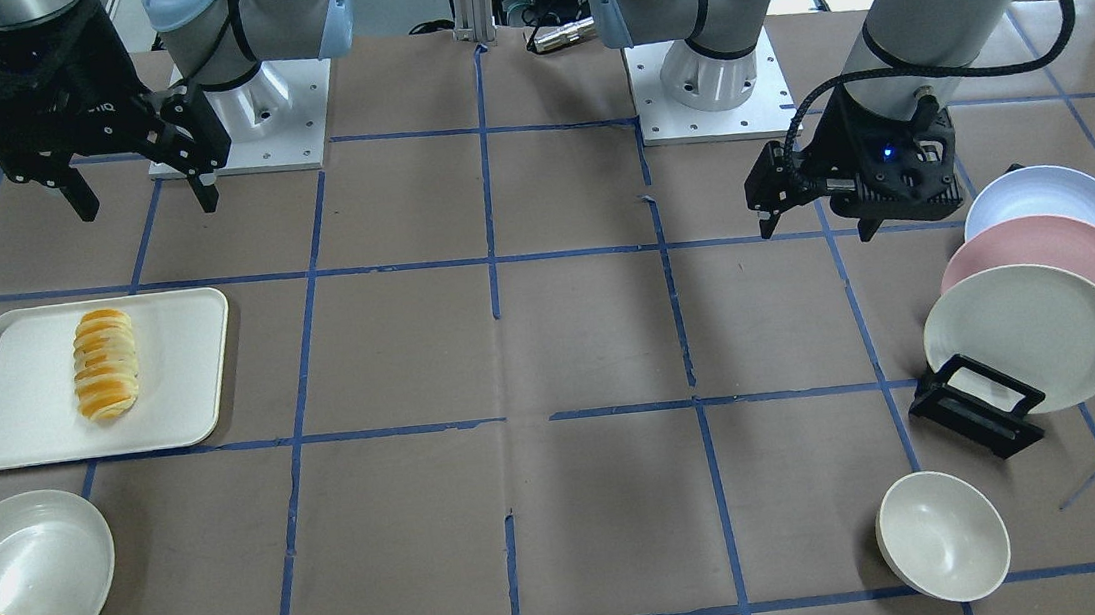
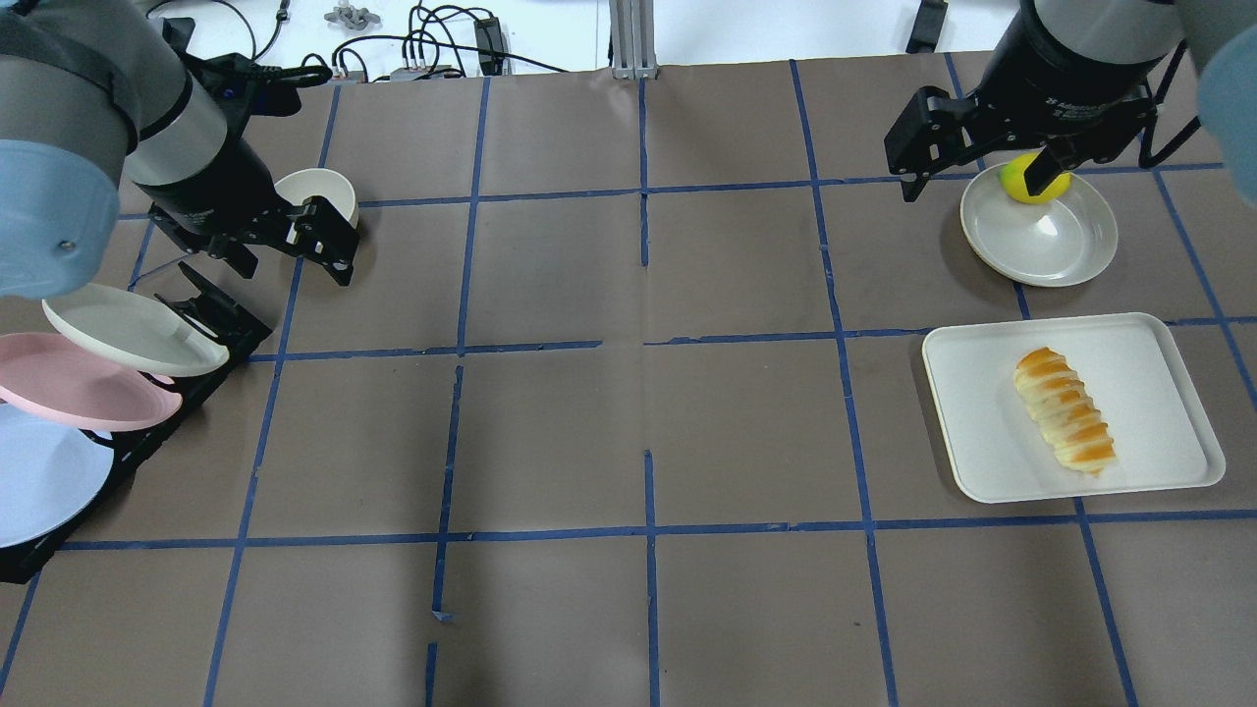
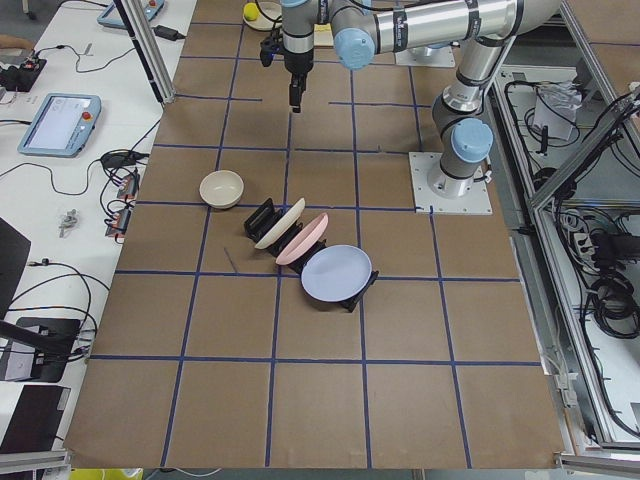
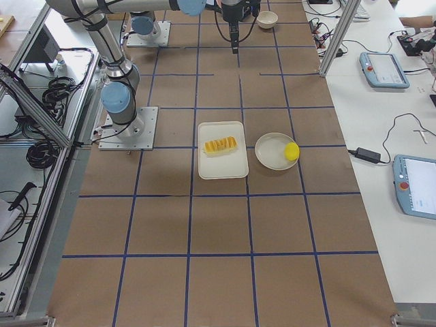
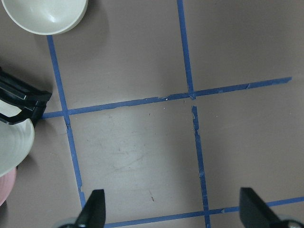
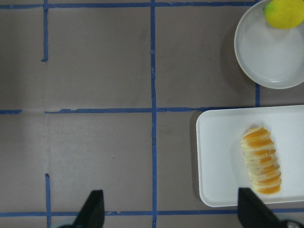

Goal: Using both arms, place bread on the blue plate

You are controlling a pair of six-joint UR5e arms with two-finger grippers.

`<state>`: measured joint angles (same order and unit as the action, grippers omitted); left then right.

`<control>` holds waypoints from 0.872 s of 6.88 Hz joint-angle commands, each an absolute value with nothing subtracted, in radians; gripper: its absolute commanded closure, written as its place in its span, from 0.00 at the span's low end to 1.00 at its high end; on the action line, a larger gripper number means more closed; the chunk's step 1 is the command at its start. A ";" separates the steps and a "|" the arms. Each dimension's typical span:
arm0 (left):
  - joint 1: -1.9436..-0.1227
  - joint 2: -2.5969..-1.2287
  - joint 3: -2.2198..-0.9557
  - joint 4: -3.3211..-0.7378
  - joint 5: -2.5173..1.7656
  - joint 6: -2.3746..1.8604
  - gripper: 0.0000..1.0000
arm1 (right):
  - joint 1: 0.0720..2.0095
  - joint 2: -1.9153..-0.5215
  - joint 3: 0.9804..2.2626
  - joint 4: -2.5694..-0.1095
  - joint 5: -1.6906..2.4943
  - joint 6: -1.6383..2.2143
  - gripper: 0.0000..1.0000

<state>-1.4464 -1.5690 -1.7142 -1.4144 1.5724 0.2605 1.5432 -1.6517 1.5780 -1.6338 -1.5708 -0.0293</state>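
overhead exterior: arms (image 2: 187, 147) aloft, jaws apart

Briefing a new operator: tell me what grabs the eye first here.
The orange-striped bread lies on a white tray on the robot's right side. Opposite, a black rack holds a cream plate, a pink plate and, nearest the robot, the blue plate, all tilted. The left claw and right claw hang open above the table.

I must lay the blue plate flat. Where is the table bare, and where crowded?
Bare: the middle of the table, between the plate rack and the white tray. Crowded: around the rack and small bowl; around the tray and lemon dish.
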 commanded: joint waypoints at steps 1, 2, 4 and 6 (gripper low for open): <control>-1.447 -1.568 -1.716 -1.413 1.547 0.259 0.00 | 1.543 -1.652 1.572 -1.632 -1.571 -0.028 0.00; -1.447 -1.560 -1.721 -1.414 1.545 0.258 0.00 | 1.543 -1.652 1.572 -1.632 -1.571 -0.028 0.00; -1.444 -1.555 -1.729 -1.414 1.546 0.273 0.00 | 1.543 -1.646 1.577 -1.643 -1.568 -0.040 0.00; -1.440 -1.552 -1.730 -1.414 1.543 0.272 0.00 | 1.537 -1.643 1.588 -1.649 -1.566 -0.043 0.00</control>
